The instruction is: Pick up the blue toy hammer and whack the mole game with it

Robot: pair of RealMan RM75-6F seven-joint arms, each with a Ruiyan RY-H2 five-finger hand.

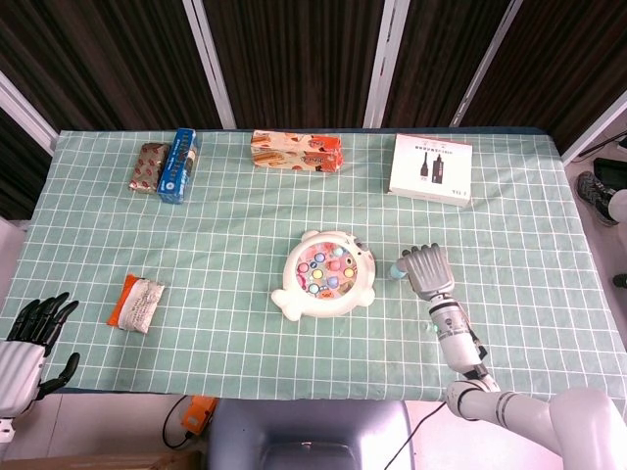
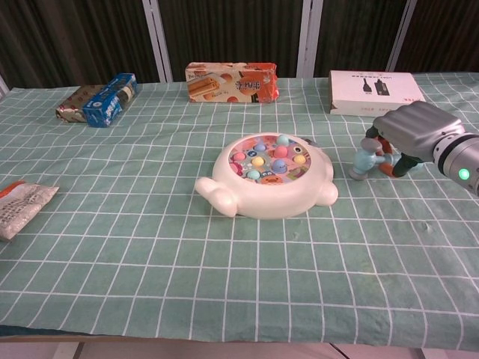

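The white mole game (image 1: pixel 326 274) (image 2: pixel 269 176) with coloured pegs sits at the middle of the green checked tablecloth. My right hand (image 1: pixel 426 269) (image 2: pixel 412 133) is just right of it, low over the cloth, and grips the blue toy hammer (image 2: pixel 364 159) (image 1: pixel 397 272). The hammer's blue head points down and touches the cloth, a short gap from the game's right edge. Its handle is held between the fingers, mostly in view. My left hand (image 1: pixel 34 333) hangs off the table's front left corner with fingers spread and nothing in it.
Along the far edge lie a brown snack pack (image 1: pixel 149 166), a blue box (image 1: pixel 177 164) (image 2: pixel 110 99), a biscuit box (image 1: pixel 296 151) (image 2: pixel 232 81) and a white box (image 1: pixel 431 167) (image 2: pixel 372 91). A small packet (image 1: pixel 136 302) (image 2: pixel 19 206) lies at the front left.
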